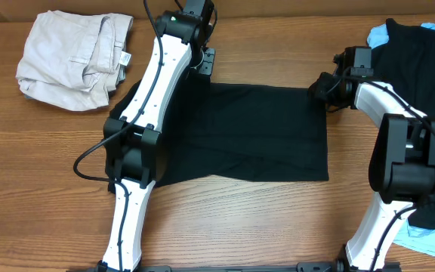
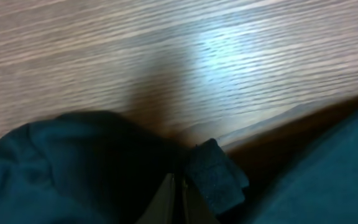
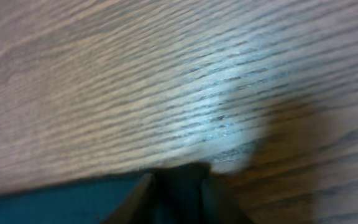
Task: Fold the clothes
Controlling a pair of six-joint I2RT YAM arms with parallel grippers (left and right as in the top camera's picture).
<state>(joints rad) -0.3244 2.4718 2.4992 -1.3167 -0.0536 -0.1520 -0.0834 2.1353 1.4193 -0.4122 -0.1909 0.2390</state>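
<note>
Nearest the arm bases, bare wood of the table (image 1: 240,219) runs across the front, and a light-blue garment (image 1: 429,243) pokes out at the front right corner from under a second black garment (image 1: 421,68) that stretches along the right edge.

At the table's middle lies the black T-shirt (image 1: 255,132), flattened into a rough rectangle. Its long axis runs left to right, parallel to the front edge, with its short sides facing the two arms. The near edge sags unevenly toward the left.

Both arms reach past the shirt to its far edge. The left gripper (image 1: 205,62) sits at the far edge, left of the middle, its jaws closed together on the black T-shirt; the left wrist view shows dark cloth bunched up beside the finger pad (image 2: 213,177) and lifted off the wood. The right gripper (image 1: 317,89) is at the far right corner, touching the cloth's edge. The right wrist view is blurred, and whether its jaws have closed on the fabric cannot be told.

Farthest back, at the left corner, the beige trousers (image 1: 70,57) lie crumpled in a heap, almost touching the shirt.
</note>
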